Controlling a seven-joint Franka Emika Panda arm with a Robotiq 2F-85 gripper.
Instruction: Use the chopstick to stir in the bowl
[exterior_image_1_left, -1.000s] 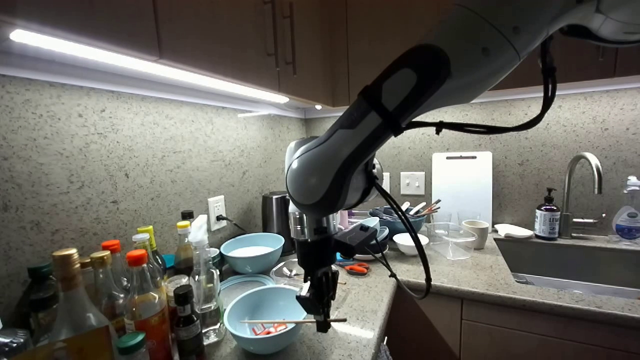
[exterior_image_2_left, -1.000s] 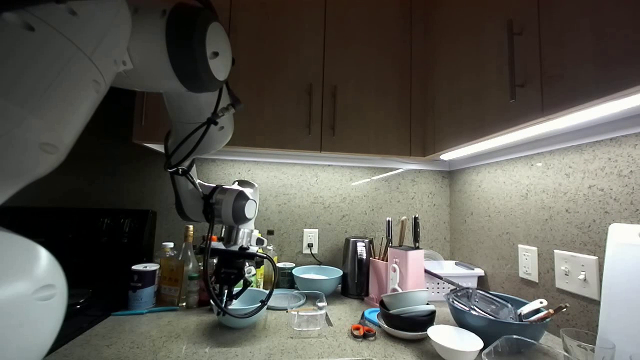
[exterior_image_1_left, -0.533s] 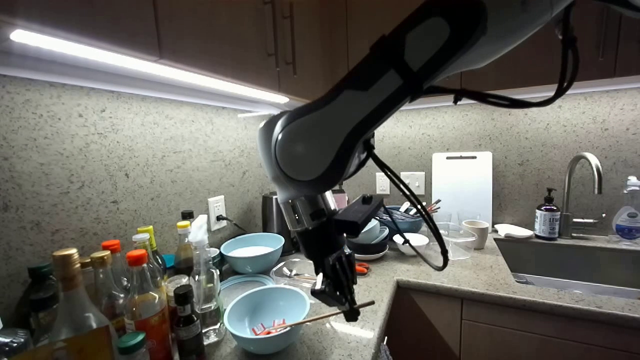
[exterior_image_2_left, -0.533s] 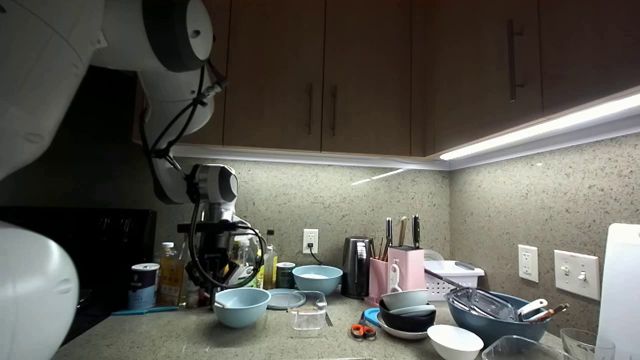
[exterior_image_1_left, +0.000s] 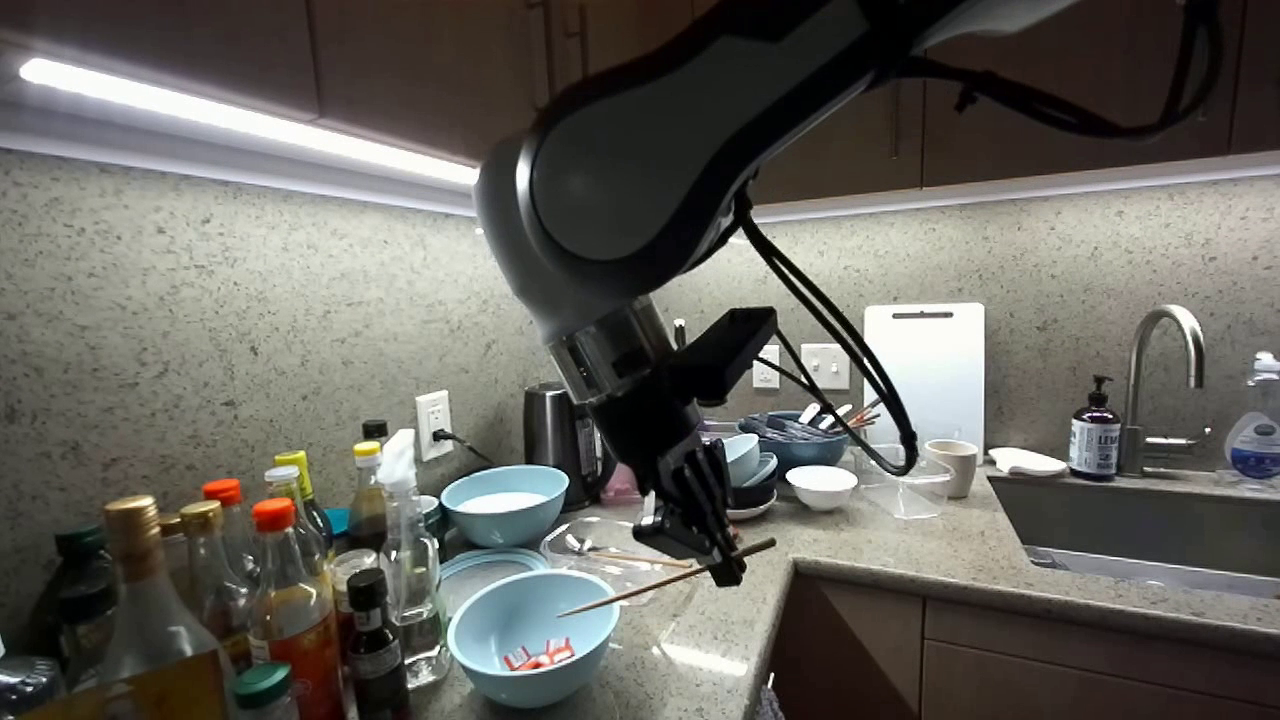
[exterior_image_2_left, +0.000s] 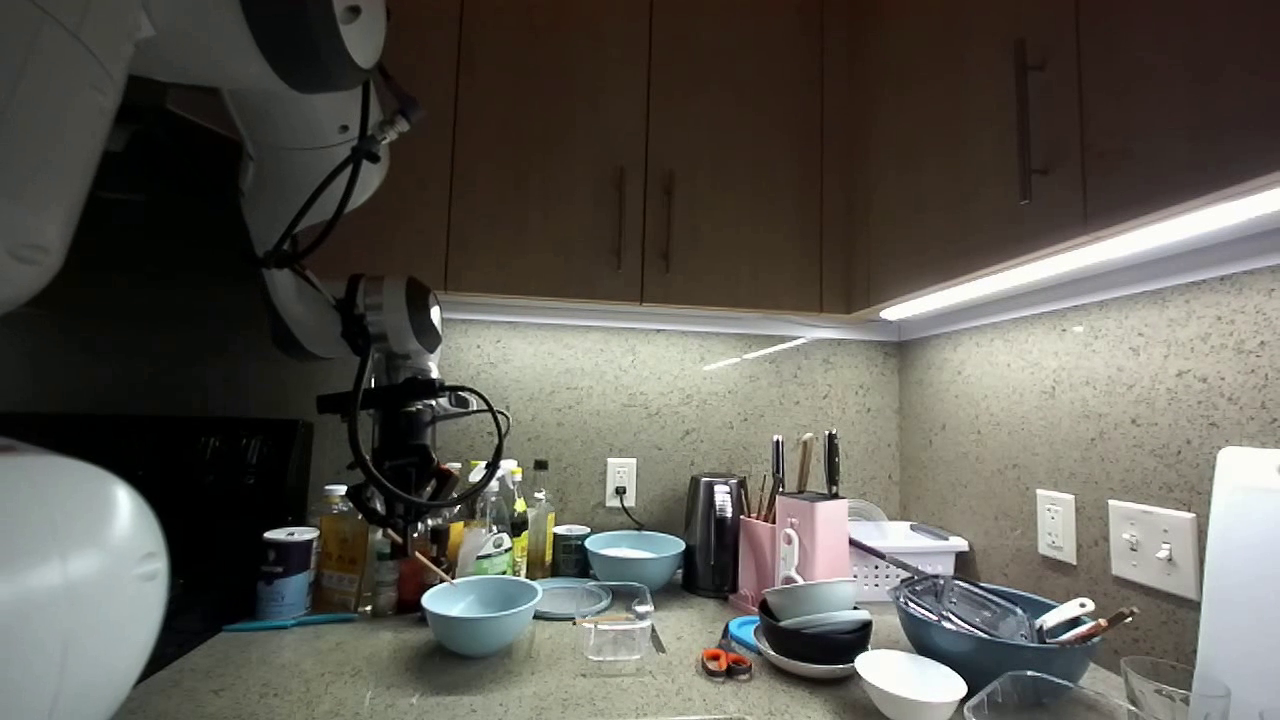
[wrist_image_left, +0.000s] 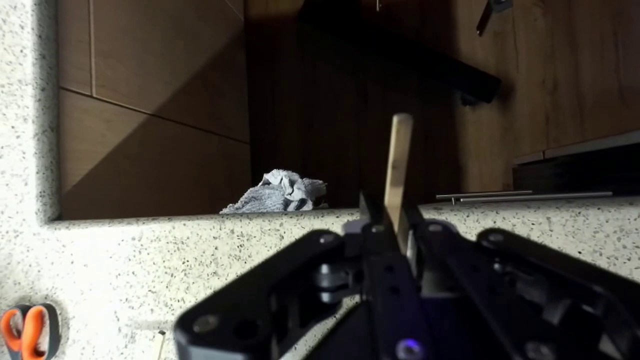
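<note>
My gripper (exterior_image_1_left: 725, 568) is shut on a thin wooden chopstick (exterior_image_1_left: 640, 590). It holds it slanted, beside and above the light blue bowl (exterior_image_1_left: 530, 690). The chopstick's low end points into the bowl's opening, near the rim and apart from the red and white pieces (exterior_image_1_left: 540, 655) inside. In an exterior view the gripper (exterior_image_2_left: 400, 528) is left of the bowl (exterior_image_2_left: 482, 622), and the chopstick (exterior_image_2_left: 428, 565) slants down to its rim. Whether the tip is below the rim is unclear. In the wrist view the chopstick's other end (wrist_image_left: 396, 165) sticks out between the fingers (wrist_image_left: 392, 212).
Several bottles (exterior_image_1_left: 290, 590) crowd beside the bowl. Another blue bowl (exterior_image_1_left: 505, 515), a lid (exterior_image_1_left: 470, 580) and a clear container (exterior_image_2_left: 615, 640) stand behind. Orange-handled scissors (exterior_image_2_left: 725, 662) and stacked bowls (exterior_image_2_left: 815, 635) lie further along. The counter's front edge (wrist_image_left: 150, 222) runs below the gripper.
My gripper has risen and tilted, still holding the chopstick. The chopstick went from level across the bowl, to tip down among the pieces, to tip lifted clear of them near the rim.
</note>
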